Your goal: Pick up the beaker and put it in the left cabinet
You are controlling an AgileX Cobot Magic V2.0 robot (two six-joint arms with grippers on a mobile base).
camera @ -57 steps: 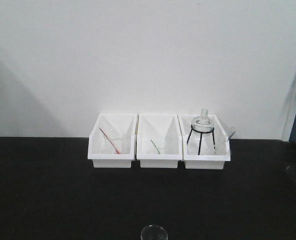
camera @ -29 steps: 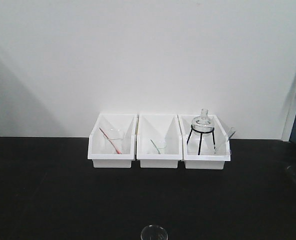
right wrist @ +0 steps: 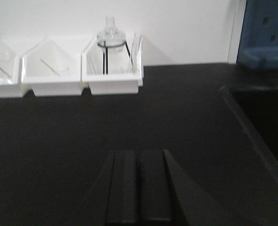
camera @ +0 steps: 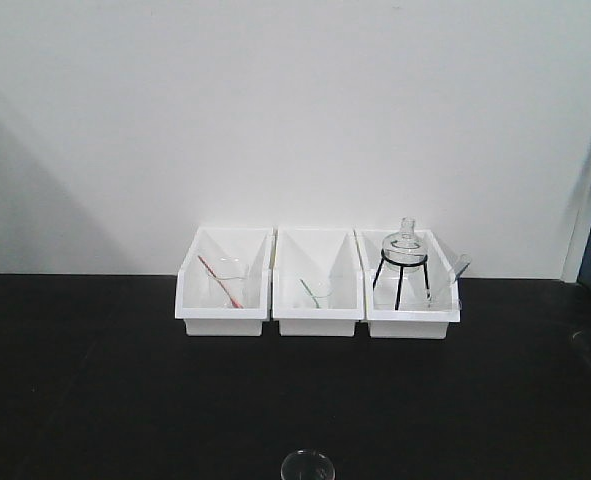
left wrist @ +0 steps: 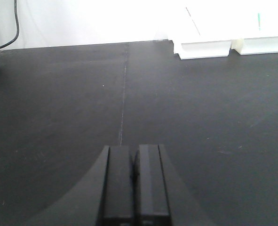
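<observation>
The beaker (camera: 307, 467) stands on the black bench (camera: 95, 400) at the near edge of the front view. Only its clear round rim shows, and it is well apart from the bins.

Three white bins stand in a row against the wall, side by side.
- The left bin (camera: 223, 325) holds a clear glass with a red rod (camera: 221, 281) leaning in it.
- The middle bin (camera: 317, 326) holds a clear glass with a green rod (camera: 311, 293).
- The right bin (camera: 410, 328) holds a glass flask (camera: 406, 245) seated on a black wire stand (camera: 400, 282). A further clear glass piece leans at its right side; its kind cannot be told.

Left tool (left wrist: 133, 160): fingers pressed together, nothing between them, above bare bench. Right tool (right wrist: 139, 157): fingers pressed together, nothing between them, above bare bench.

The bench top is matt black, with a thin seam (left wrist: 123, 94) running front to back. Behind it is a plain white wall (camera: 295, 110). A blue fixture (right wrist: 266, 33) stands at the far right beside a dark recess (right wrist: 261, 108) in the bench. A dark cable (left wrist: 16, 23) hangs at the far left.
</observation>
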